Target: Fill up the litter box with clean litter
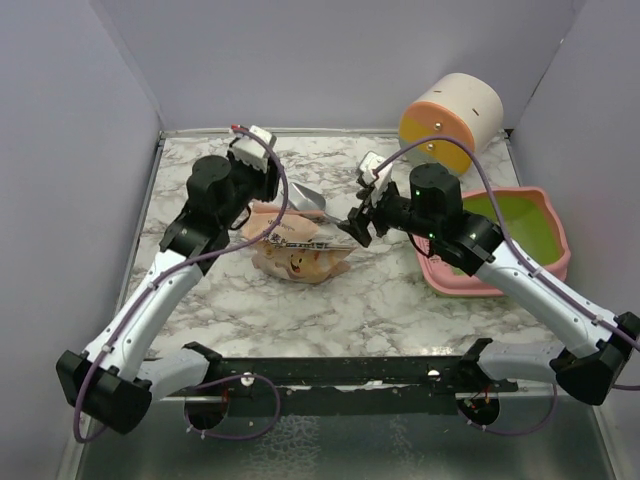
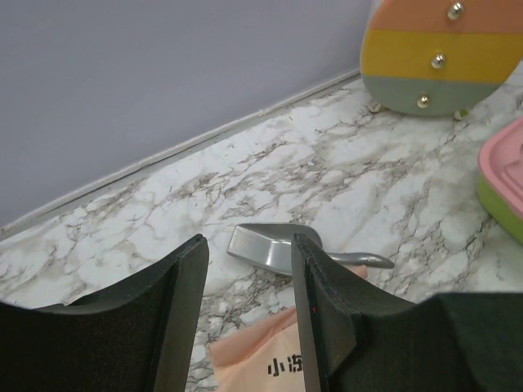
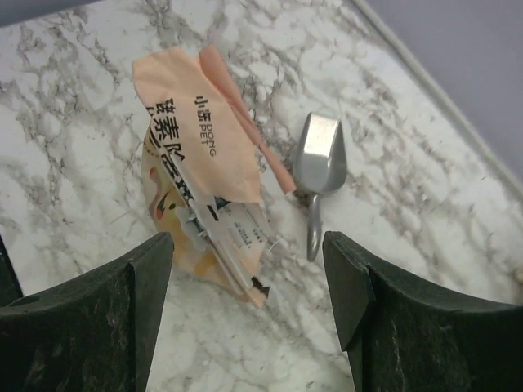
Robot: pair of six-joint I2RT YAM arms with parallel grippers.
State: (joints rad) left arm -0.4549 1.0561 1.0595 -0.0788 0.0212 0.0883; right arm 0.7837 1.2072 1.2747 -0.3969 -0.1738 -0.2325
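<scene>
Both open and empty: left gripper [image 2: 248,269] at the 11 o'clock edge of the litter bag [image 3: 204,163], right gripper [image 3: 245,245] above it. Litter box [image 1: 556,240] sits bare at 3 o'clock. No clean litter visible, presumably bagged; the bag looks soft with shifty contents, so pinch the folded top.

**Pink, green and marble**

The box [image 1: 515,220] is pink, lime-green inside. The drum [image 1: 455,115] is cream, banded orange, yellow and grey. The bag [image 1: 300,262] is peach with black print. The scoop [image 1: 305,198] is silver. The table [image 1: 330,310] is white marble, veined grey.
</scene>
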